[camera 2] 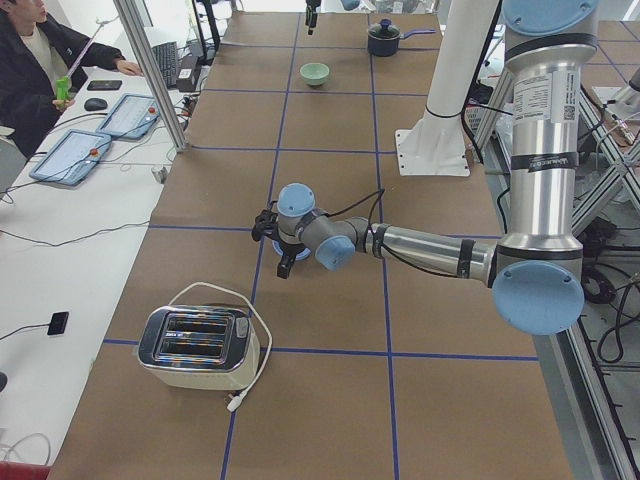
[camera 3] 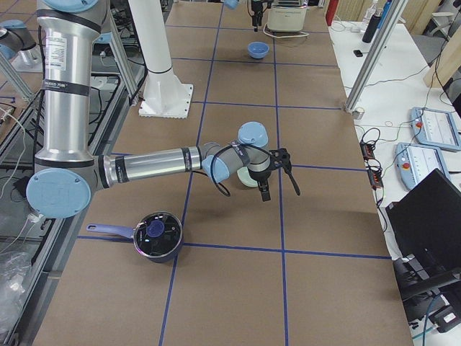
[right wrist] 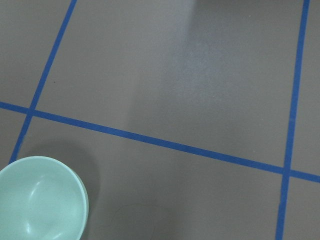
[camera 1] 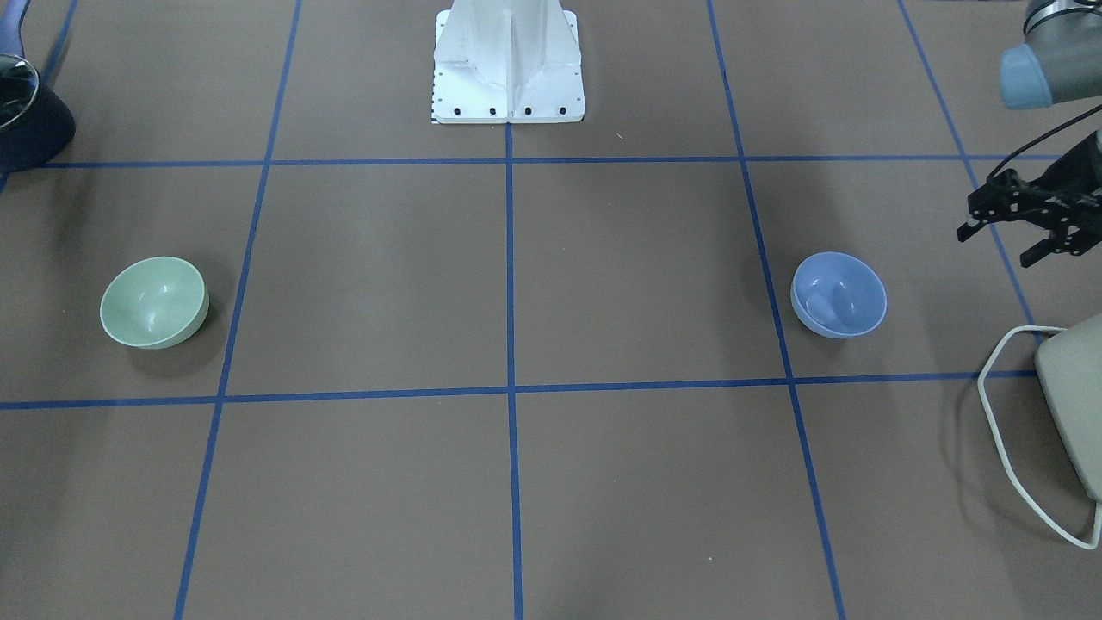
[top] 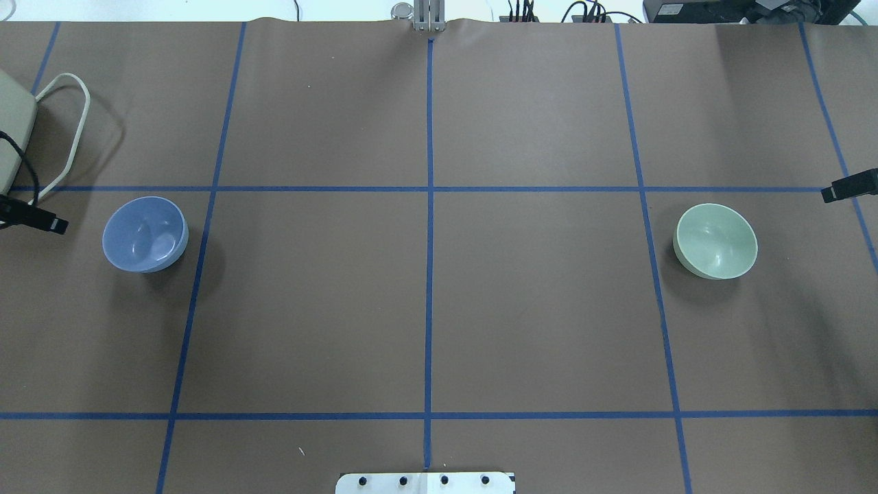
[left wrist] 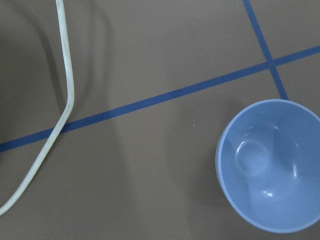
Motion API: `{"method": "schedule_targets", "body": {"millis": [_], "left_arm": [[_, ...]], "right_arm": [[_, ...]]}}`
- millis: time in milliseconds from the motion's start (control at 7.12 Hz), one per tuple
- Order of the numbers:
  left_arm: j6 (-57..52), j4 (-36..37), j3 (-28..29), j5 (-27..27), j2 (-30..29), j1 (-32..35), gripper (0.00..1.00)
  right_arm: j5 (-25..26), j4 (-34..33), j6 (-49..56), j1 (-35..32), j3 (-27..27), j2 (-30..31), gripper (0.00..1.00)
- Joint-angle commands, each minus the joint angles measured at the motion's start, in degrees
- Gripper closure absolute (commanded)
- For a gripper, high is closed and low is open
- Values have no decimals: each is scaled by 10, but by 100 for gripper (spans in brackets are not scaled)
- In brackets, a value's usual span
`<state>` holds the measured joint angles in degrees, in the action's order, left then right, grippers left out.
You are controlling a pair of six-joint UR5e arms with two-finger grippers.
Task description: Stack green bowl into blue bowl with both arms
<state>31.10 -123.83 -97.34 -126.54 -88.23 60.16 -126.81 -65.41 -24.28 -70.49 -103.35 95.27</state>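
Observation:
The green bowl (top: 717, 241) sits upright on the table at the right of the overhead view; it also shows in the front-facing view (camera 1: 155, 301) and the right wrist view (right wrist: 40, 200). The blue bowl (top: 145, 234) sits upright at the left, also in the left wrist view (left wrist: 272, 165). My left gripper (camera 1: 999, 244) hovers open and empty just outside the blue bowl (camera 1: 839, 294). My right gripper (camera 3: 279, 189) hovers open and empty just outside the green bowl; one of its fingers (top: 847, 186) shows at the overhead view's right edge. The bowls are far apart.
A toaster (camera 2: 200, 345) with a white cord (camera 1: 1003, 413) stands beyond the blue bowl at the left end. A dark navy pot with a glass lid (camera 3: 157, 234) stands near the green bowl at the right end. The white pedestal base (camera 1: 508, 77) is at the table's robot side.

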Motion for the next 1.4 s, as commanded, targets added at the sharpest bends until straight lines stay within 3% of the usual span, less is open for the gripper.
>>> {"method": "schedule_targets", "body": {"millis": [0, 140, 421, 561, 842, 982, 1263], "left_arm": [[40, -13, 55, 26, -53, -35, 9], [41, -14, 74, 28, -72, -40, 22], [40, -15, 78, 37, -77, -55, 92], [38, -19, 76, 37, -77, -58, 100], [43, -34, 60, 31, -78, -57, 100], [54, -19, 25, 27, -84, -58, 100], [168, 71, -10, 26, -169, -90, 100]], "right_arm": [[1, 0, -1, 2, 0, 0, 0], [1, 1, -1, 3, 0, 0, 0], [2, 7, -1, 3, 2, 0, 0], [2, 7, -1, 3, 2, -1, 0], [2, 7, -1, 3, 2, -3, 0], [2, 7, -1, 3, 3, -4, 0], [1, 7, -2, 3, 2, -4, 0]]}}
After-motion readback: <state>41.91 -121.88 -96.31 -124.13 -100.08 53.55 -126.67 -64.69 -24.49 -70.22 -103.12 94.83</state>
